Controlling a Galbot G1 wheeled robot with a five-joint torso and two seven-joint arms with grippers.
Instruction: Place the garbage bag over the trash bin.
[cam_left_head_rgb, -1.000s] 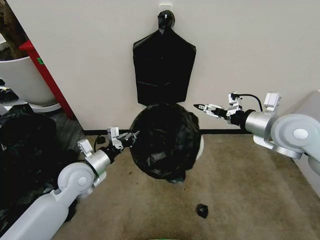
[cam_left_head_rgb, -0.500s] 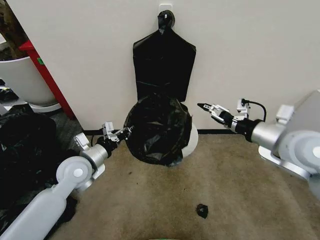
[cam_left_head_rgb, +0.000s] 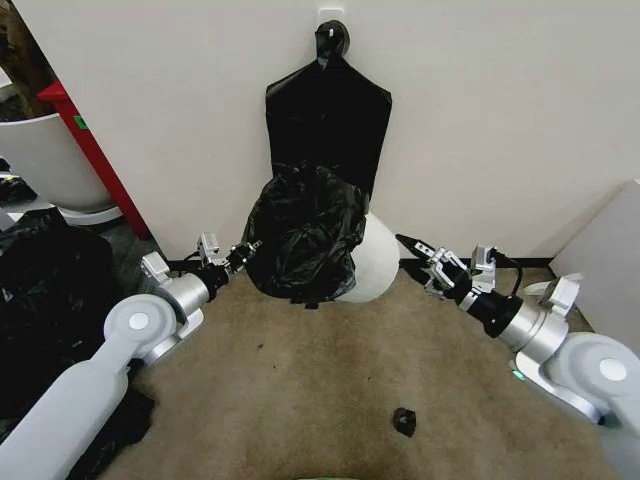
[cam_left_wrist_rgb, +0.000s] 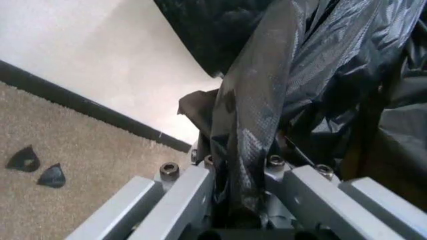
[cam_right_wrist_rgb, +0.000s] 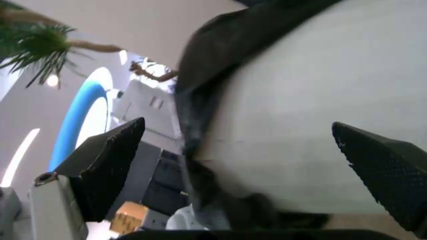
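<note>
While the trash bin (cam_left_head_rgb: 375, 262) is tilted on the carpet (cam_left_head_rgb: 300, 400) against the far wall (cam_left_head_rgb: 500, 110), its mouth turned to the left, the garbage bag (cam_left_head_rgb: 300, 235) is seen bunched over that mouth and the upper left part of the bin. The cream-white side of the bin is left bare on the right.

The left pincer (cam_left_head_rgb: 243, 255) is found just left of the bag, well above the floor. In the left wrist view a twisted fold of the garbage bag (cam_left_wrist_rgb: 253, 125) is seen clamped between the closed metal fingers (cam_left_wrist_rgb: 193, 195) of the left pincer (cam_left_wrist_rgb: 243, 200); the pincer is recorded as grasping the bag.

The right pincer (cam_left_head_rgb: 425, 262) is found just right of the bin, apart from it, with its dark fingertips (cam_left_head_rgb: 412, 243) spread. In the right wrist view the two black pads (cam_right_wrist_rgb: 110, 160) are seen wide apart on either side of the trash bin (cam_right_wrist_rgb: 313, 110), nothing held; the right pincer (cam_right_wrist_rgb: 247, 175) is recorded as released. A dark edge of the garbage bag (cam_right_wrist_rgb: 200, 100) is seen across the bin's side.

A flat black bag bundle (cam_left_head_rgb: 328, 130) is seen hanging on the wall above the bin. A small black scrap (cam_left_head_rgb: 403, 421) lies on the near carpet.
</note>
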